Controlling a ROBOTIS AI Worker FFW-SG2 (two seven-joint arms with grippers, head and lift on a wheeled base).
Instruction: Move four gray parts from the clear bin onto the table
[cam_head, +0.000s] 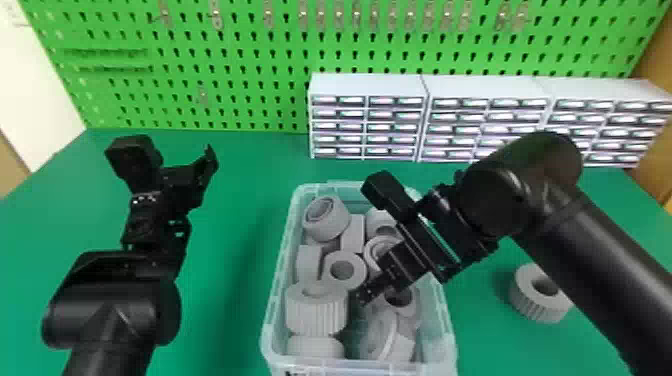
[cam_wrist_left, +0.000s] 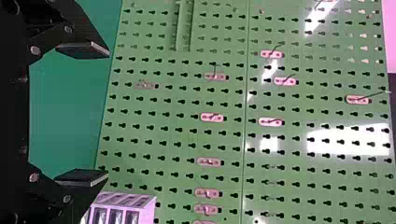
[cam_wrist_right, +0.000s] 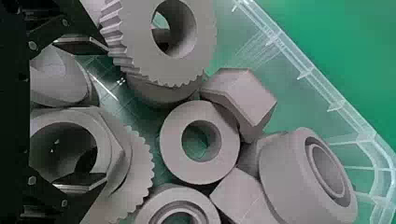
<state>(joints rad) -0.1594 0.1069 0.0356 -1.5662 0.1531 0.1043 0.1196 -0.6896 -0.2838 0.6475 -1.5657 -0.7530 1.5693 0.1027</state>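
Your gray parts (cam_head: 316, 310) lie jumbled in the clear bin (cam_head: 287, 240), lower center of the head view: rings, blocky pieces and a big ribbed gear at the bin's left wall. One more piece, a toothed gear (cam_head: 529, 301), lies flat on the green table (cam_head: 240, 167) at the right of the frame, just outside the bin and near your right arm.

Your right gripper (cam_head: 377, 272) reaches in over the bin's right half, pointing downward. In its wrist view the fingers stand wide apart and grip nothing; one tip overlaps the bore of a wide-bored part (cam_wrist_right: 105, 140) at lower left, the other is beside a large gear (cam_wrist_right: 135, 46) at upper left. A plain ring (cam_wrist_right: 172, 147) lies at the center of that view.

Your left gripper (cam_head: 175, 159) is well away at the left of the head view, above the table, its fingers spread wide and empty.

Behind, you have drawer cabinets (cam_head: 367, 87) at upper right and a green pegboard (cam_head: 225, 50) across the top.
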